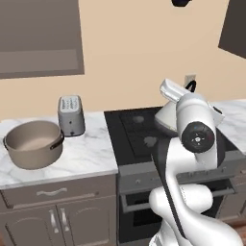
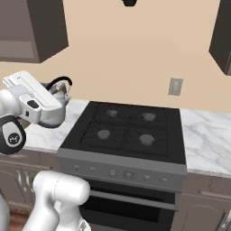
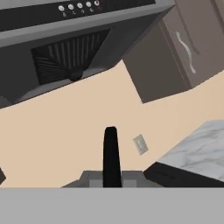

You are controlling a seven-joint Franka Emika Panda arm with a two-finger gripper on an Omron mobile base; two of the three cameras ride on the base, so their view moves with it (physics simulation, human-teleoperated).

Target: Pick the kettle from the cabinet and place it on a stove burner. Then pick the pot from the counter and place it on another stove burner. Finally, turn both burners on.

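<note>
I see the kettle held up in the air at the end of my arm, in front of the cooktop. In the right base view its thin black handle arches over the silver body, which is partly hidden behind the white hand. In the left base view the kettle's handle peeks out behind the arm, over the cooktop's far side. In the hand view a black bar, the kettle's handle, rises from the middle of the bottom edge with the grey kettle top below it. The tool itself is mostly hidden behind the hand, but its fingers are clamped on the kettle.

The pot sits on the counter well left of the cooktop, upright, and its pale inside holds nothing. A toaster stands just right of the pot, against the wall.

All four burners on the cooktop are bare, with nothing resting on their grates.

The hand view, tilted, looks up at a range hood and an upper cabinet with a wavy silver handle. A wall outlet shows beside the kettle's handle.
</note>
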